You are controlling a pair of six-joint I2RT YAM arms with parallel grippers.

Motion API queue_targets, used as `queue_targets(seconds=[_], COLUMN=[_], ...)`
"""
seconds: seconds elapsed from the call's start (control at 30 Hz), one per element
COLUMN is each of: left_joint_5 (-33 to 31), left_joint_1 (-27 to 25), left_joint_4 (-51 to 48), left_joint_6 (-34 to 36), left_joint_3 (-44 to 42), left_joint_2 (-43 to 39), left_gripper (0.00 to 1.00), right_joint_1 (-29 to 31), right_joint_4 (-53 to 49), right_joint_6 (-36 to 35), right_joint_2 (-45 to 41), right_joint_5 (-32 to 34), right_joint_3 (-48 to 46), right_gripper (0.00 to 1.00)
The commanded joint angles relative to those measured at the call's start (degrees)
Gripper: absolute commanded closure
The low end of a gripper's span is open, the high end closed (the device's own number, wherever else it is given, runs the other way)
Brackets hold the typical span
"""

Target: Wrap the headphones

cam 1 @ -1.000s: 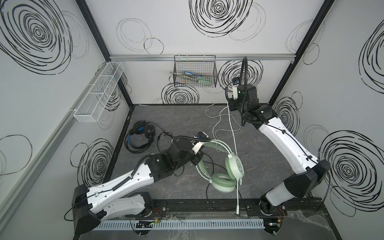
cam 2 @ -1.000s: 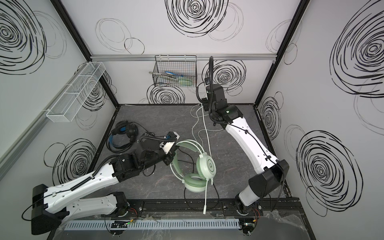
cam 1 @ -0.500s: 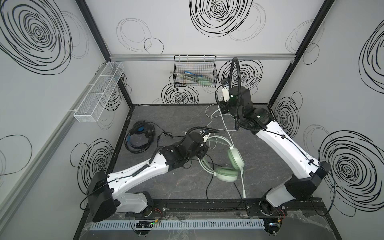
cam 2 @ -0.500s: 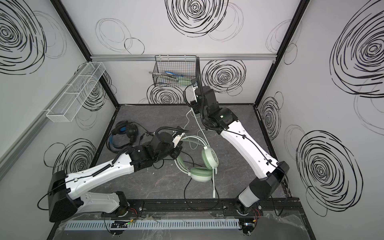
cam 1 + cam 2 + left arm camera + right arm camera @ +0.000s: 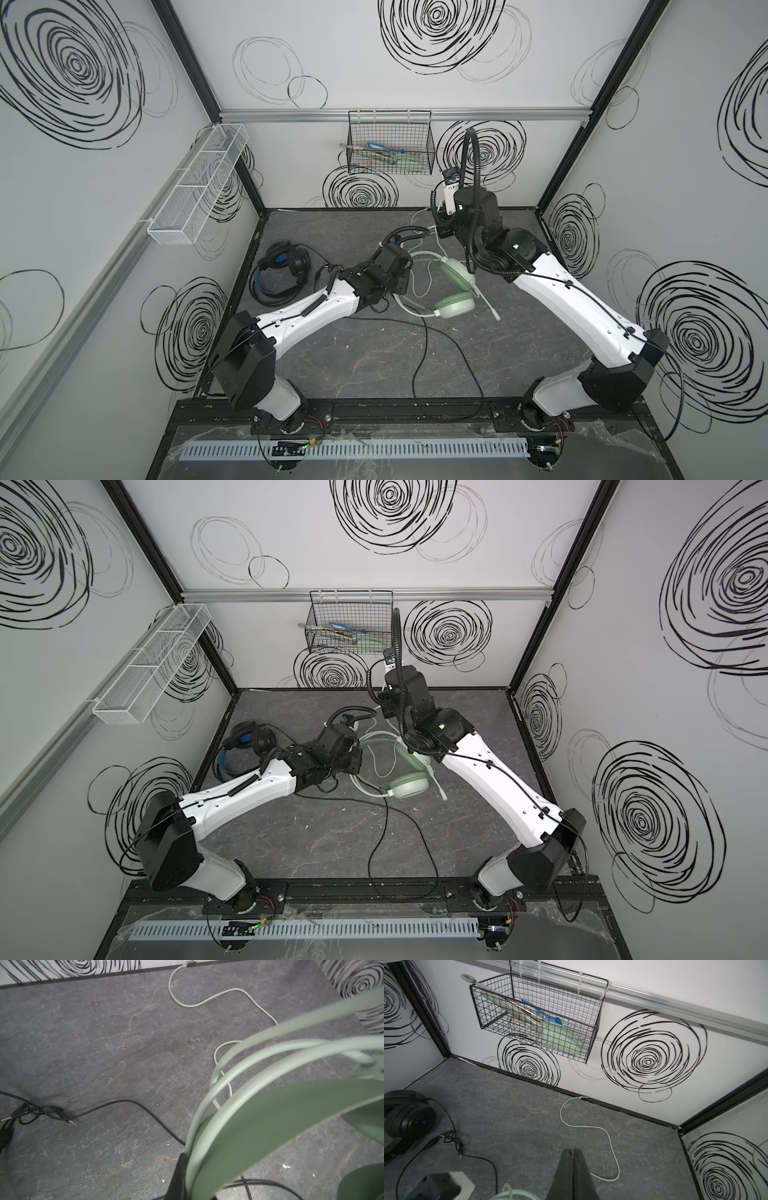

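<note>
Left wrist view: left hand (image 5: pixel 186 1163) clamped on the mint headset (image 5: pixel 455 308) by its headband. Over the last second it hauled the headset up the counter (image 5: pixel 374 365) toward the wire basket (image 5: pixel 374 168); the headset is now mid-counter, in front of the basket. Right hand (image 5: pixel 573 1150) stays up just in front of the basket, pressed shut. Can't tell if it pinches the white cord (image 5: pixel 609 1138), which trails slack, so probably no wraps yet. Black headset (image 5: pixel 298 262), left of the basket, unmoved.
</note>
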Motion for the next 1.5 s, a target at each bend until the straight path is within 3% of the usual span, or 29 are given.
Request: queue_targets(seconds=[0.0,0.1,0.4,0.57,0.67,0.77,0.83,0.9,0.97,1.13,1.47], left_joint_5=[4.5,8.5,21.7,24.3,24.8,24.2,24.5,25.3,24.7,21.3,15.1], left_joint_1=[2.7,4.4,8.1,10.2,11.0,11.4,11.9,12.3,12.4,12.1,12.3], left_joint_4=[6.6,8.7,18.3,27.2,28.6,26.4,25.8,25.3,24.9,24.4,22.3], left_joint_6=[-7.3,-9.7,-17.8,-20.1,-18.4,-15.3,-14.1,-13.4,-12.8,-10.1,-5.0], left_joint_3=[4.0,5.5,4.6,-0.1,-1.0,-1.3,-1.9,-2.2,-2.3,-1.1,6.0], left_joint_2=[1.5,3.1,3.4,0.2,-1.3,-3.4,-5.1,-6.8,-8.4,-10.8,-11.2], left_gripper=[1.00,1.00,1.00,1.00,1.00,1.00,1.00,1.00,1.00,1.00,1.00], right_joint_1=[2.1,2.4,4.3,5.1,5.3,5.2,4.9,4.7,4.3,4.3,5.3], right_joint_4=[5.7,6.1,11.4,14.8,15.4,14.9,14.2,13.3,11.5,6.6,7.4], right_joint_6=[3.3,4.3,6.8,6.8,7.1,6.9,5.8,4.4,2.8,1.5,2.8], right_joint_2=[-4.0,-5.3,-14.2,-20.2,-23.4,-24.9,-25.8,-27.0,-27.6,-30.1,-36.3], right_joint_5=[-2.7,-4.9,-21.0,-27.6,-27.7,-26.4,-26.1,-26.8,-28.7,-31.5,-35.4], right_joint_3=[-2.7,-4.5,-17.7,-25.4,-28.8,-28.5,-27.3,-25.9,-24.3,-23.9,-30.6], right_gripper=[1.00,1.00,1.00,1.00,0.98,0.86,0.69,0.42,0.29,0.22,0.16])
